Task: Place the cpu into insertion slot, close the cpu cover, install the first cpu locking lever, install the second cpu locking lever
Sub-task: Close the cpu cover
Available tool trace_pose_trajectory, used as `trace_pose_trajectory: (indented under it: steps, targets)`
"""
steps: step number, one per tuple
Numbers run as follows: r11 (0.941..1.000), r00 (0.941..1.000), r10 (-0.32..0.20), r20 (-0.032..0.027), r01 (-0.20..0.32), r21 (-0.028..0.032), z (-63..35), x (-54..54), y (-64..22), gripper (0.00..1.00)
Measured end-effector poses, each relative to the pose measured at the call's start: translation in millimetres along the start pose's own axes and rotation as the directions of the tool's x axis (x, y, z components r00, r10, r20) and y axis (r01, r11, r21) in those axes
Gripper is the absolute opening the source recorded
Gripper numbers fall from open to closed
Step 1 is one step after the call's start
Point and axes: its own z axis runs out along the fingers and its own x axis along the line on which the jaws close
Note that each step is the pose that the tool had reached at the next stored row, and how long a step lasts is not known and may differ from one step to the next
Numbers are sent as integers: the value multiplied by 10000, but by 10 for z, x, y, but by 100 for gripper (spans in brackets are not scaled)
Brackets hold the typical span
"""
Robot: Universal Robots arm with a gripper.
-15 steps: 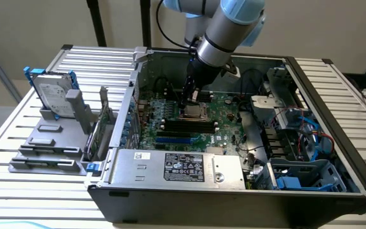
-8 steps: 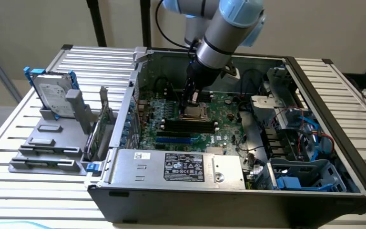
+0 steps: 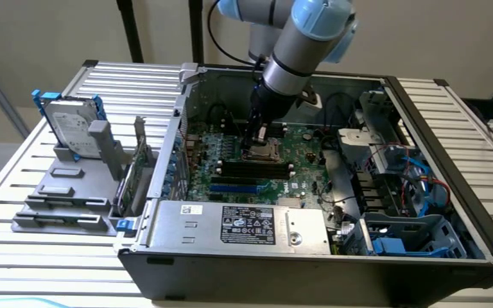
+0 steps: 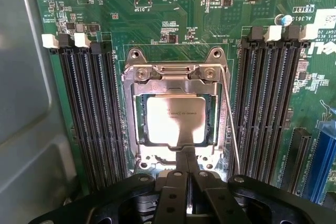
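1. My jaws are pressed together with nothing pinched between them. In the wrist view their joined tips sit at the near edge of the cpu cover [image 4: 173, 74], right against its middle tab. I cannot tell whether they actually press on it.
2. The cpu [image 4: 176, 119] lies flat in the insertion slot [image 4: 139, 121], and its silvery top shows through the cover's window.
3. The cover is down over the chip, with its frame lying around the cpu on all sides.
4. A thin wire locking lever [image 4: 231, 124] runs along one side of the socket, between it and a bank of black memory slots [image 4: 268, 103]. I cannot tell whether it is hooked down.
5. A second bank of memory slots [image 4: 89, 114] flanks the socket on the other side, all on the green motherboard [image 4: 157, 9].
6. In the exterior view my arm [image 3: 294, 51] reaches down into the open computer case [image 3: 315, 269], ending over the socket [image 3: 259, 153].
7. The case rests on a slatted metal worktop [image 3: 477, 128]. A hard drive [image 3: 69, 125] stands in a grey holder towards the exterior view's left.
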Motion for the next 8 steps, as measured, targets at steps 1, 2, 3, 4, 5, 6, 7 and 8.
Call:
trace_pose_trajectory:
  steps: [1,2,3,4,5,6,7,8]
  targets:
    - [10000,10000,-1,-2,1,-9,3,0,-2,11]
    - [10000,10000,-2,-4,2,-22,6,0,-6,11]
    - [10000,10000,-2,-5,2,-37,9,0,-11,11]
    - [10000,10000,-4,-6,4,-58,13,-1,-16,11]
    - [10000,10000,-5,-5,5,-75,16,-1,-21,11]
    - [10000,10000,-5,-6,5,-78,17,-1,-25,11]
    - [10000,10000,-5,-5,5,-78,17,-1,-25,11]
    - [10000,10000,-7,-4,7,-79,11,-1,-27,11]
